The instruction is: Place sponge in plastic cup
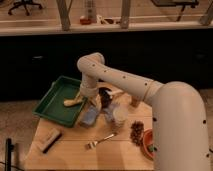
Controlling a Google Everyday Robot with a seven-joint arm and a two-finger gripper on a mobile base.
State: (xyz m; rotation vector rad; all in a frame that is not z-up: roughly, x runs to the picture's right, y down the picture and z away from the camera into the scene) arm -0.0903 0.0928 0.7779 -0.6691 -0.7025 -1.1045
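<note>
Blue-grey sponge (90, 117) lies near plastic cup (120, 115), tool (106, 102) between them

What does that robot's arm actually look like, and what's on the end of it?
The arm is a chain of thick, rounded cream-white tubes with smooth elbow-like bends, dotted with small dark spots. No loose cables show. Its end effector is a dark, blackish piece, low over the pale wooden table, beside the shallow green tray.

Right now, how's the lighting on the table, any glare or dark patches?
Camera view: the table is evenly lit without glare; the wall behind is dark; the gripper, low beside the sponge and plastic cup, shows as a dark shape.
</note>
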